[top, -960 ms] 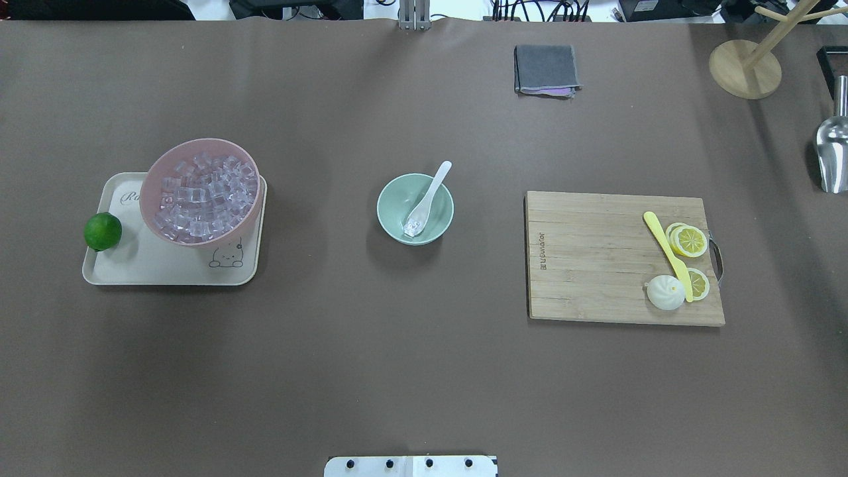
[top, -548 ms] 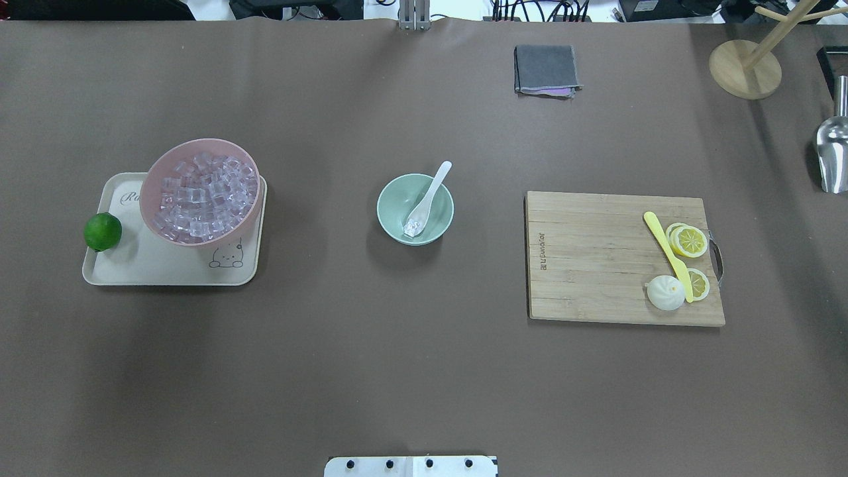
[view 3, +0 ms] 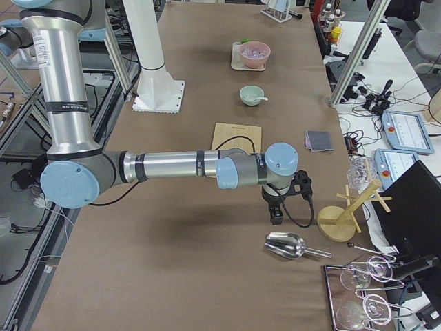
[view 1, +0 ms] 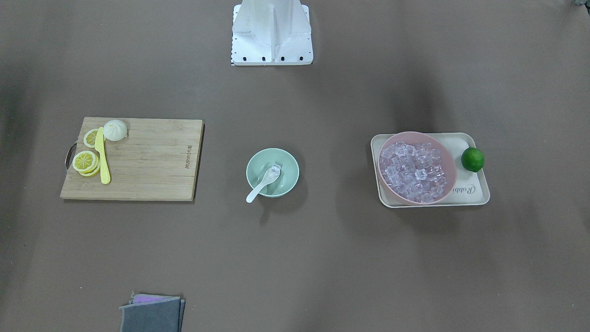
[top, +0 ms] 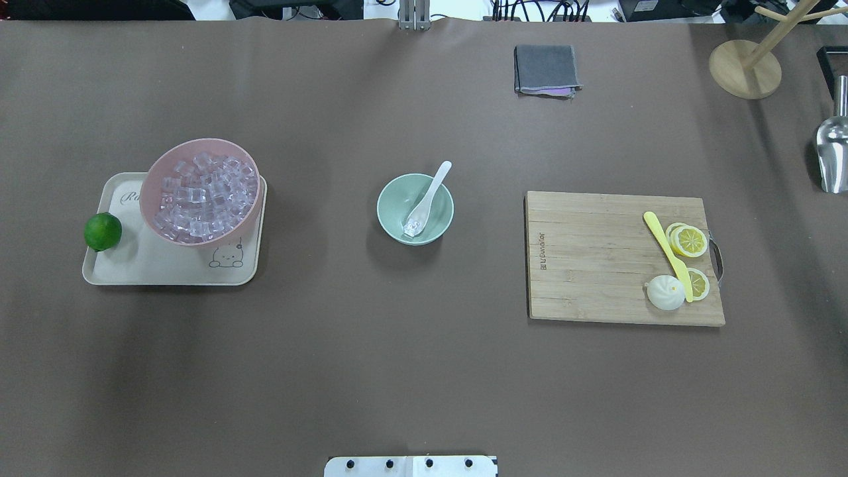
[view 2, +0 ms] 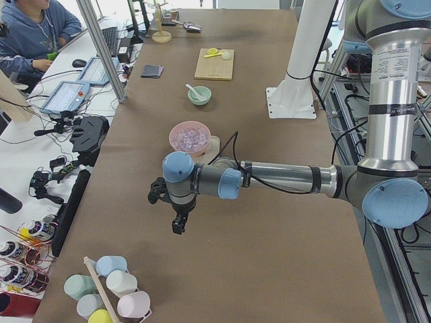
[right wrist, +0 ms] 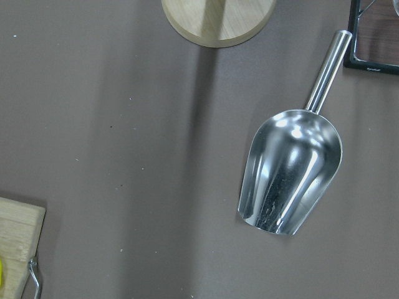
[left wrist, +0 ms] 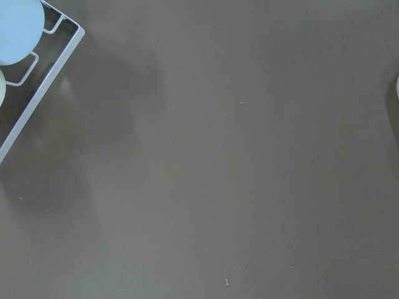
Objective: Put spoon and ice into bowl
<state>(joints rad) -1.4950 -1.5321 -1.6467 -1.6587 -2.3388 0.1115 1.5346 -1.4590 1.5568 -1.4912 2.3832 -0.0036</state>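
The mint-green bowl stands at the table's middle; it also shows in the front view. The white spoon lies in it, scoop down inside, handle resting on the far rim. A clear ice cube sits in the scoop. More ice fills the pink bowl to the left. My left gripper hangs over bare table at the left end, and my right gripper over the right end. Both are far from the bowl; I cannot tell whether they are open or shut.
The pink bowl stands on a beige tray with a lime. A cutting board holds a yellow knife, lemon slices and a bun. A grey cloth, a wooden stand and a metal scoop lie at the far right.
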